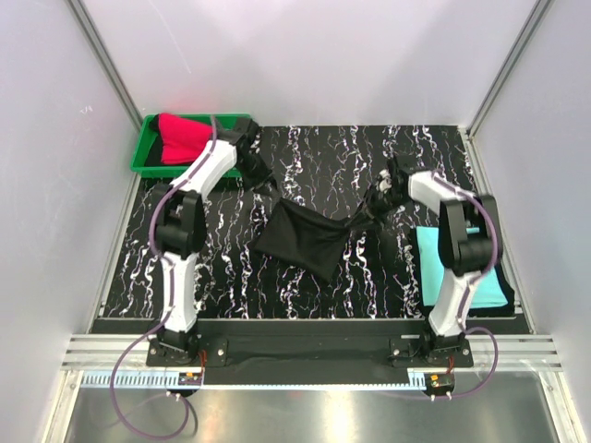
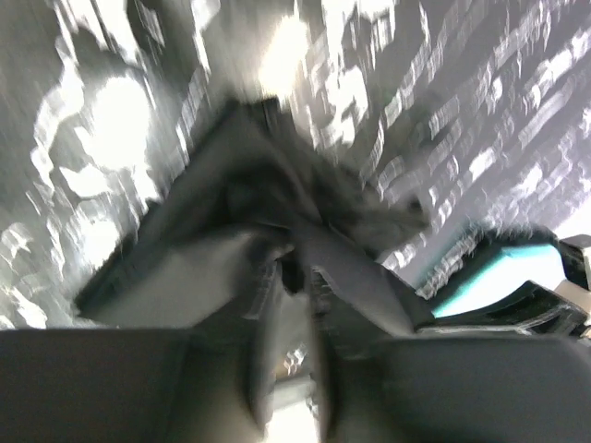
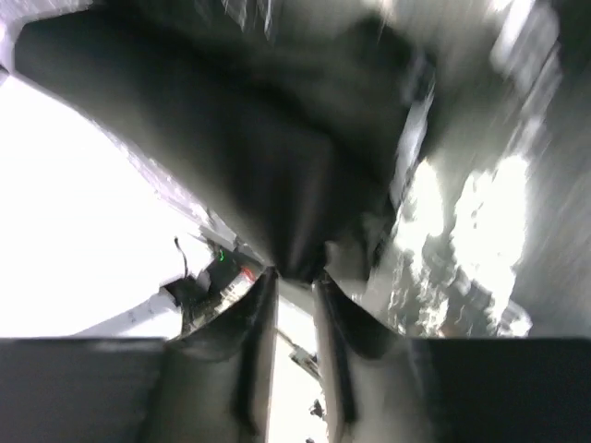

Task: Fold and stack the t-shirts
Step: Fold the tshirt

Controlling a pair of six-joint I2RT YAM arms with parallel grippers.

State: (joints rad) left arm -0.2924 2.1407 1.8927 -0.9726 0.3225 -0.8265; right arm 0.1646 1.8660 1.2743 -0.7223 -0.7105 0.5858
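Black white-veined marbled tabletop (image 1: 231, 268). Folded: turquoise cloth t-shirt (image 1: 487, 291). Pending: bright red cloth t-shirt (image 1: 180, 134) in green plastic tray (image 1: 143, 152). Mid-fold: black cloth t-shirt (image 1: 305, 238), corners just being let go by left gripper (image 1: 266, 180) and right gripper (image 1: 374, 205).

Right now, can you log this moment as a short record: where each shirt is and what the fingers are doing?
black shirt: mid-table, bunched, strung between both arms
turquoise shirt: folded flat, right side, partly under right arm
red shirt: in green tray, far left corner
right fingers: opening, letting go of black shirt
left fingers: black cloth between them; grip unclear through blur
stack: begun
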